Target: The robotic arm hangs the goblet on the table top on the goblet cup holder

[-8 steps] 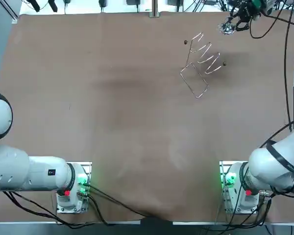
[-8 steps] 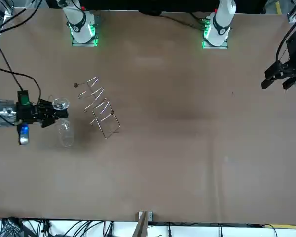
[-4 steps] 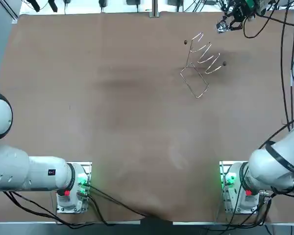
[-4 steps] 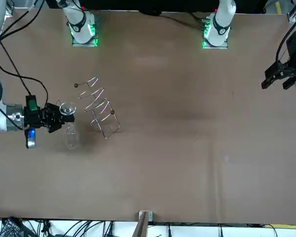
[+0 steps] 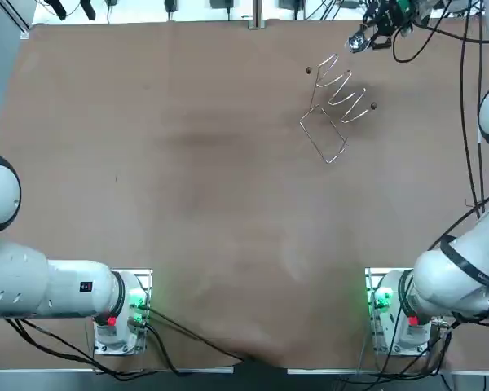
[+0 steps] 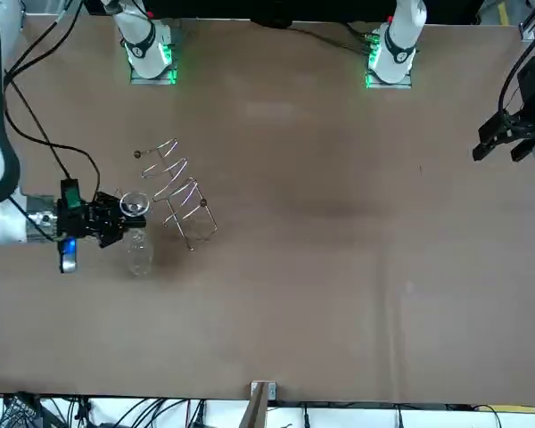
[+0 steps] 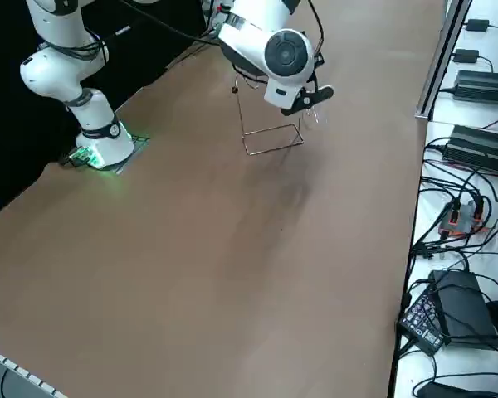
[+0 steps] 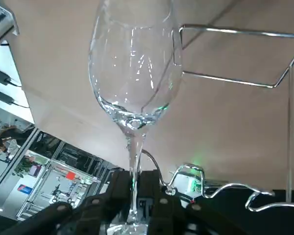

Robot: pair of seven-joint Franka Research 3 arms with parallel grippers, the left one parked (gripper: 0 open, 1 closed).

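A clear goblet (image 8: 134, 68) is held by its stem, with my right gripper (image 8: 137, 208) shut on it. In the front view the gripper (image 6: 114, 219) hangs just beside the wire cup holder (image 6: 180, 187), on the side away from the table's middle, and the goblet (image 6: 140, 256) hangs upside down above the table. The top view puts the gripper (image 5: 375, 22) and goblet (image 5: 357, 40) at the far right corner, a little beyond the holder (image 5: 342, 92). In the wrist view the holder's wire (image 8: 230, 31) runs close behind the bowl, apart from it.
My right arm's base (image 5: 387, 305) glows green at the near edge. The parked left arm's gripper (image 6: 508, 134) hangs over the opposite side of the table. Cables and power boxes (image 7: 473, 149) line the floor past the far table edge (image 7: 427, 91).
Over the last second my right gripper has carried the goblet toward the wire holder and slightly farther across the table. The holder has not moved.
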